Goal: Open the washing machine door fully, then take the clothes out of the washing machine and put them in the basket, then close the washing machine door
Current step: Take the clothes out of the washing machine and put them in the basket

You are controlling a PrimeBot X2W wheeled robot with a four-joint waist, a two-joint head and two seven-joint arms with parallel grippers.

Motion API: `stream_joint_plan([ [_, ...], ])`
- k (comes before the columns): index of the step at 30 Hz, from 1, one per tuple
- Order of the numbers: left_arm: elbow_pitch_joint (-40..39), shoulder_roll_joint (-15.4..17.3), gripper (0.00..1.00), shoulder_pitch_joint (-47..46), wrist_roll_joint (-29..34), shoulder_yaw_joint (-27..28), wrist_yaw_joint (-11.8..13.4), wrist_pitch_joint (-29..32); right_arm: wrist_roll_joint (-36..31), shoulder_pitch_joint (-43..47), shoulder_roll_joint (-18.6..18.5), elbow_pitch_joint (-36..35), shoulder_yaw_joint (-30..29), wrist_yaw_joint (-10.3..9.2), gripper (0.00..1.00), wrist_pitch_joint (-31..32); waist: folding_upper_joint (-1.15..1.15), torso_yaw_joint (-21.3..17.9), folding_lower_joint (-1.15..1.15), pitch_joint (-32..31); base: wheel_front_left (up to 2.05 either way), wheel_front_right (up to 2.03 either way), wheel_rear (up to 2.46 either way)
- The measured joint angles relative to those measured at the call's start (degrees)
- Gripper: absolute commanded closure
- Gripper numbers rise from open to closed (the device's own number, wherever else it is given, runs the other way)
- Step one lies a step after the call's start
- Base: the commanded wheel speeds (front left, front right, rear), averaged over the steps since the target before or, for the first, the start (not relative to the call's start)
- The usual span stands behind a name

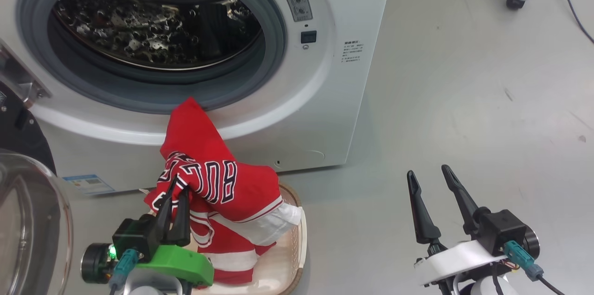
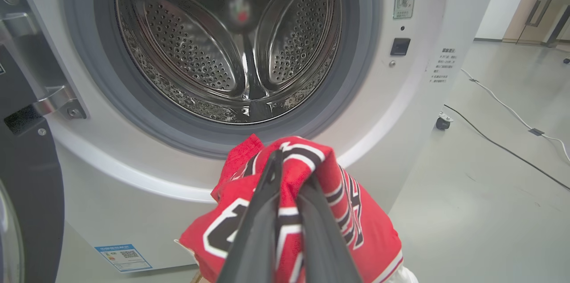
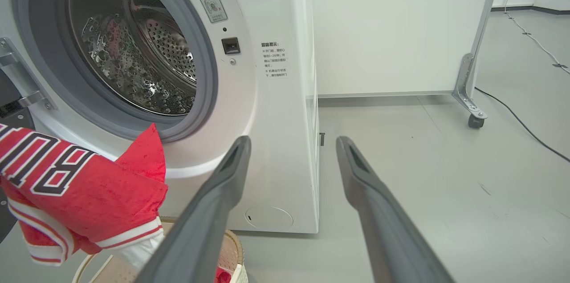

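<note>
My left claw (image 1: 180,188) is clamped shut on the clothes (image 1: 209,179), its two dark fingers pinching a fold of red jersey just below the block lettering. In the left wrist view the fabric bunches over and around the fingertips (image 2: 272,171). The bundle hangs from that grip directly over the basket (image 1: 301,234), its lower folds and a white band draping down inside the brown rim. One red corner stands up from the bundle in front of the lower lip of the grey gasket (image 1: 153,95); I cannot tell if it touches.

The garment is bright red with white-and-dark letters, and striped red-and-white trim runs along its hem.

My right claw (image 1: 428,172) is spread wide and holds nothing. It hovers over the bare floor (image 1: 464,123), well apart from the clothes and to the right of the basket.

The washing machine (image 1: 325,100) stands just behind the basket with its mouth uncovered. The washing machine door (image 1: 32,221) is swung out at my left, with its clear glass bowl beside the left claw's wrist. The steel drum (image 2: 240,51) looks bare of fabric from the left wrist view.
</note>
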Motion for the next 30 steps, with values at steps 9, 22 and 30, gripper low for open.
stream_joint_plan([
  [9,4.91,-0.13,1.0,-1.94,-0.44,-0.43,0.16,0.0,-0.77,-3.13,-0.01,-1.89,0.86,0.52,0.0,0.0,0.0,-0.86,0.0,5.44,0.0,0.0,0.0],
  [22,17.59,-0.35,1.0,-12.19,-2.46,0.73,0.18,1.78,-1.26,-9.76,-0.05,-3.55,2.82,1.47,0.0,0.0,0.0,-3.49,0.0,15.21,0.0,0.0,0.0],
  [30,27.15,-0.47,1.0,-17.51,-3.55,1.24,0.14,5.73,-1.18,-14.18,-0.07,-3.68,4.05,1.93,0.0,0.0,0.0,-5.59,0.0,20.74,0.0,0.0,0.0],
])
